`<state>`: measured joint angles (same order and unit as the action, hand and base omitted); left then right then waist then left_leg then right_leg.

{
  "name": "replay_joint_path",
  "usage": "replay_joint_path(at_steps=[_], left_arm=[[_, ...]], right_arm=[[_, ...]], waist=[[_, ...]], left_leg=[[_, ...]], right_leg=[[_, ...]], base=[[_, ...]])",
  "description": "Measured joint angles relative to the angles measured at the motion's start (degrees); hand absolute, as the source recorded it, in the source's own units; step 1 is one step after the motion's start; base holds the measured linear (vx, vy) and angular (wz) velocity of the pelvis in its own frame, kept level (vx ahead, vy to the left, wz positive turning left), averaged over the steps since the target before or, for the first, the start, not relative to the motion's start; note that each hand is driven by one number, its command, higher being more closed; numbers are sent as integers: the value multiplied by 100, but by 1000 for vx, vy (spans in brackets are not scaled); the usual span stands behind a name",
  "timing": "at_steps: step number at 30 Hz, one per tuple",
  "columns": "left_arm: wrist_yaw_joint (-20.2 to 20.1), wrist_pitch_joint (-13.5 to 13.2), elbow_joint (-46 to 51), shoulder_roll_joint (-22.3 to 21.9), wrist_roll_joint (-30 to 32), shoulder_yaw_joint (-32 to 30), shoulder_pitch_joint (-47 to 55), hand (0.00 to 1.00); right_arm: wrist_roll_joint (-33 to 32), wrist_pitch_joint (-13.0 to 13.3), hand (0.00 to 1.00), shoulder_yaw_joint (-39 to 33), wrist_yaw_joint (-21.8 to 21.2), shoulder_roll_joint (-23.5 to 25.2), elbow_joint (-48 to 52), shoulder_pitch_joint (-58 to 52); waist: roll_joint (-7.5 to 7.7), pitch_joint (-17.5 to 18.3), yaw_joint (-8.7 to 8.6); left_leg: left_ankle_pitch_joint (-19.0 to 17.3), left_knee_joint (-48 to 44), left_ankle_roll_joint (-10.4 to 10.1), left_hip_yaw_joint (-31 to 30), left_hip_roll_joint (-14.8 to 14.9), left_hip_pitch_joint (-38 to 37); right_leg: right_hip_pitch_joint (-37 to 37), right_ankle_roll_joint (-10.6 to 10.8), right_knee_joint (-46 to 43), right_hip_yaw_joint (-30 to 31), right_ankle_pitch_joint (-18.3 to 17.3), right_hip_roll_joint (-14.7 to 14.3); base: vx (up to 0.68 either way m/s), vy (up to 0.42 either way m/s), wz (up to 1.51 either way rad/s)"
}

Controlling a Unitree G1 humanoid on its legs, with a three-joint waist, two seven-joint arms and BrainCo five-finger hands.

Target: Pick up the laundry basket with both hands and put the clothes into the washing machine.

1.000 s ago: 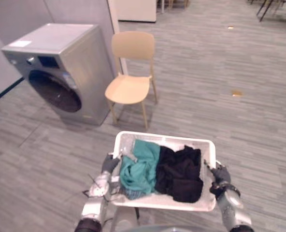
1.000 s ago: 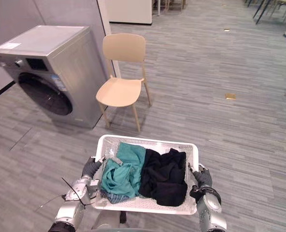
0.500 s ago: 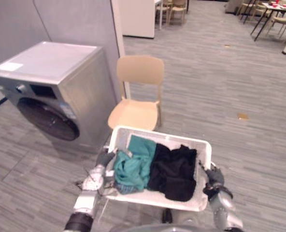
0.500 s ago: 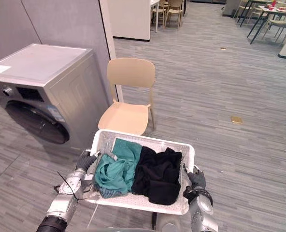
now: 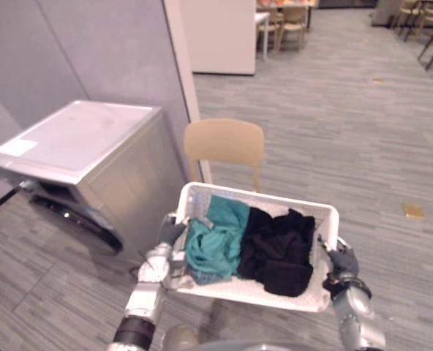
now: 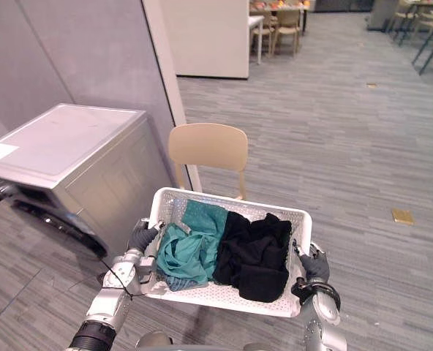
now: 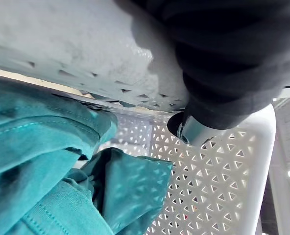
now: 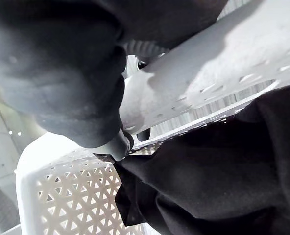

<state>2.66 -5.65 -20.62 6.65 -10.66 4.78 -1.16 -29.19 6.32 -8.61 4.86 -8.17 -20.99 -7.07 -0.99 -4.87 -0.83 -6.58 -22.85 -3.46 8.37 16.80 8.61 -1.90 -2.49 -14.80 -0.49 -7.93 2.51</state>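
At the short ends of the white laundry basket (image 6: 224, 295), the robot's two hands grip it, one to each end, and it hangs clear of the floor in front of the robot. The left hand (image 5: 165, 245) has its fingers curled over the rim beside the teal garment (image 5: 215, 241); its own wrist view shows one dark fingertip (image 7: 186, 131) pressed against the perforated inner wall. The right hand (image 5: 342, 263) is curled over the opposite rim next to the black garment (image 5: 279, 248), with a finger (image 8: 116, 144) hooked inside the wall. The basket holds two bundles of clothing, one teal and one black, lying side by side and touching. One washing machine (image 5: 85, 146) stands to the robot's left, and one beige chair (image 5: 224, 142) just beyond the basket. A pale sticker (image 5: 15, 147) lies on the machine's top; its print cannot be read.
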Motion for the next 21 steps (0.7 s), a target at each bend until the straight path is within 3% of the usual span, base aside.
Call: replay_joint_path(at_steps=[2, 3, 6, 7, 8, 10, 13, 16, 18, 19, 21], left_arm=[[0, 2, -135, -1, -3, 0, 2, 100], [0, 5, -286, -38, -24, 4, 5, 100], [-6, 25, -496, -139, -29, 13, 8, 100], [-9, 29, -566, 12, -27, 13, -39, 100], [-12, 29, -569, 171, -48, 14, -45, 100], [-6, 21, -569, 301, -168, 14, -108, 100], [27, 15, -573, 524, -227, 14, -394, 100], [157, -23, -624, 799, -244, -53, -800, 100], [213, -75, -785, 910, -274, -51, -1237, 100], [282, -139, -1104, 1005, -283, -48, -1757, 100], [335, -151, -1583, 1107, -331, -37, -2431, 100]], right_arm=[[0, -12, 100, 40, -3, -54, -211, 87], [1, -32, 100, 61, -15, -107, -347, 106], [12, -122, 100, 66, -68, -292, -479, 107], [13, -134, 100, 54, -95, -80, -593, 126], [33, -156, 100, 64, -143, -18, -602, 153], [74, -220, 100, 76, -162, 32, -724, 396], [79, -287, 100, 117, -156, 50, -981, 892], [47, -288, 100, 294, -124, 44, -1061, 1388], [-7, -287, 100, 352, -105, -51, -1236, 1827], [-75, -278, 100, 519, -73, -272, -1379, 2289], [-180, -278, 100, 701, -35, -548, -1606, 2926]], waist=[[12, -1, 5], [-45, 25, -5], [-435, 104, -68], [-153, 113, -187], [22, 130, -140], [134, 144, -90], [29, 84, 44], [33, 51, 102], [98, -77, 157], [109, -333, 154], [43, -678, 147]], left_leg=[[131, 645, -217, -370, -80, -89], [308, 931, -458, -566, -113, -146], [1222, 1318, -459, -512, -167, -194], [1165, 1428, -552, -437, -425, -320], [1209, 1648, -478, -315, -700, -382], [1314, 1943, -321, -125, -1064, -382], [1458, 2247, -121, -3, -1357, -287], [1609, 2428, 4, 29, -1399, 47], [1801, 2638, -3, 28, -1407, 205], [1962, 2832, -80, -17, -1381, 309], [2064, 2831, -137, -45, -1302, 556]], right_leg=[[-14, 149, -4, 100, -65, 46], [-49, 295, -1, 217, -154, 53], [-173, 665, 10, 385, -380, -56], [-192, 831, -12, 406, -438, 225], [-131, 990, 76, 487, -350, 510], [-34, 1267, 322, 636, -172, 879], [136, 1397, 700, 690, 237, 1162], [437, 1437, 903, 706, 431, 1195], [637, 1446, 1002, 700, 440, 1194], [759, 1450, 1090, 685, 437, 1151], [996, 1479, 1079, 689, 523, 1036]], base=[[276, 185, -46], [286, 304, -47], [275, 408, -27], [293, 525, -2], [206, 387, 3], [126, 326, -23], [6, 232, -13], [-92, 86, -8], [-176, 0, -8], [-210, -24, 6], [-295, -18, 2]])
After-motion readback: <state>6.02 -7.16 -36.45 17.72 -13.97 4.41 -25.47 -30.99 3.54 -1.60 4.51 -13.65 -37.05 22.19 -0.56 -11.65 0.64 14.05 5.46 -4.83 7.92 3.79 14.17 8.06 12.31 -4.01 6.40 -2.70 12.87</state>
